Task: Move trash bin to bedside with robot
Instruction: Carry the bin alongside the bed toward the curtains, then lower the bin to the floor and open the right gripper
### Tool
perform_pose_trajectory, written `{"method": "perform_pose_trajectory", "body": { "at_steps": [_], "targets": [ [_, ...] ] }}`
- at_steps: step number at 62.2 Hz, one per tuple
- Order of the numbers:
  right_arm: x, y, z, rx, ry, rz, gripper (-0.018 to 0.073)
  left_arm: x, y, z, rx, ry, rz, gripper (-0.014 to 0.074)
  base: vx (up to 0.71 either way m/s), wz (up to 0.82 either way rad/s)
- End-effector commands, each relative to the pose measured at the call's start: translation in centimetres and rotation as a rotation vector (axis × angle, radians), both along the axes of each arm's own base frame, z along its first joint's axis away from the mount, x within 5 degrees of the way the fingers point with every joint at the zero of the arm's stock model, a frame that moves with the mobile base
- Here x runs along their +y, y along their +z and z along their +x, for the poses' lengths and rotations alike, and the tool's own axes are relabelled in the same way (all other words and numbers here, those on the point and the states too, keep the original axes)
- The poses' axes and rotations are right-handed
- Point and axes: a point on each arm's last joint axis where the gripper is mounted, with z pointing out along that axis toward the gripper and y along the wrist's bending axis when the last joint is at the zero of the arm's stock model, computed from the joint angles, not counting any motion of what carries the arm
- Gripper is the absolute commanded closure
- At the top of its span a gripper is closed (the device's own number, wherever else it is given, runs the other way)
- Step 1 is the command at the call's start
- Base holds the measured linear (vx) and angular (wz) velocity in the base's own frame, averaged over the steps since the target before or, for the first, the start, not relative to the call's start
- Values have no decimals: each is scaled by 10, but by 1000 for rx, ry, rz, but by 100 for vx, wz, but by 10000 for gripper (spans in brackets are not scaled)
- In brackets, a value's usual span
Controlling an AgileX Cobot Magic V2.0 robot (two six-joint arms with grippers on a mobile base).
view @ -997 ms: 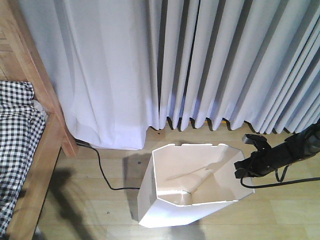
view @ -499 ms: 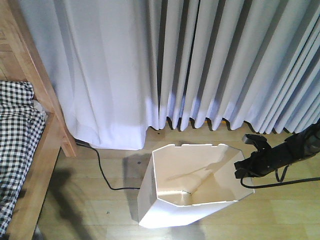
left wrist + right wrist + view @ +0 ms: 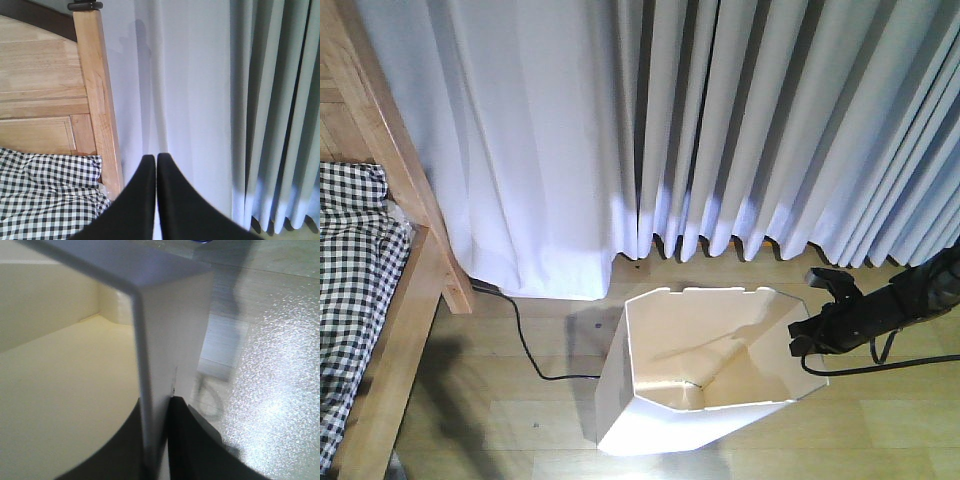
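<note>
right gripper (image 3: 807, 337) pinched on thin trash bin (image 3: 660, 420) rim | left gripper (image 3: 156, 172) closed, empty | risk: wall flexes, slips or tips when dragged toward bed (image 3: 415, 300)

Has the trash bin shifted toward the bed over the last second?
No. The trash bin keeps the same spot against the black floor cable and the curtain hem, with the right gripper clamped on its rim.

The bin (image 3: 660, 425) standing left of the right gripper (image 3: 800, 338)
The gripper is straddling its rim, one finger inside, one outside; the bed (image 3: 410, 310) is lying well off to its left, the curtain (image 3: 740, 120) hanging beyond, a cable (image 3: 523, 343) trailing between.
</note>
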Motion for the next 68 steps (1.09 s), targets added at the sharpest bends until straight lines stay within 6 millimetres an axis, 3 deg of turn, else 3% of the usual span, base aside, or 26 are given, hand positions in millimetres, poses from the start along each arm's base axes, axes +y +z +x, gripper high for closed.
{"method": "perform_pose_trajectory", "body": {
  "at_steps": [1, 16, 32, 43, 68],
  "targets": [
    [4, 36, 21, -75, -66, 111, 564, 0, 14, -1, -99, -4, -4, 603, 0, 0],
    [-1, 11, 19, -58, -100, -13, 564, 0, 14, -1, -99, -4, -4, 603, 0, 0],
    [30, -6, 43, -65, -49, -103, 564, 0, 14, -1, -99, -4, -4, 603, 0, 0],
    [42, -27, 53, 4, -108, -103, 564, 0, 14, -1, -99, -4, -4, 603, 0, 0],
    [41, -57, 56, 96, -35, -135, 560, 0, 14, -1, -99, -4, -4, 603, 0, 0]
  ]
}}
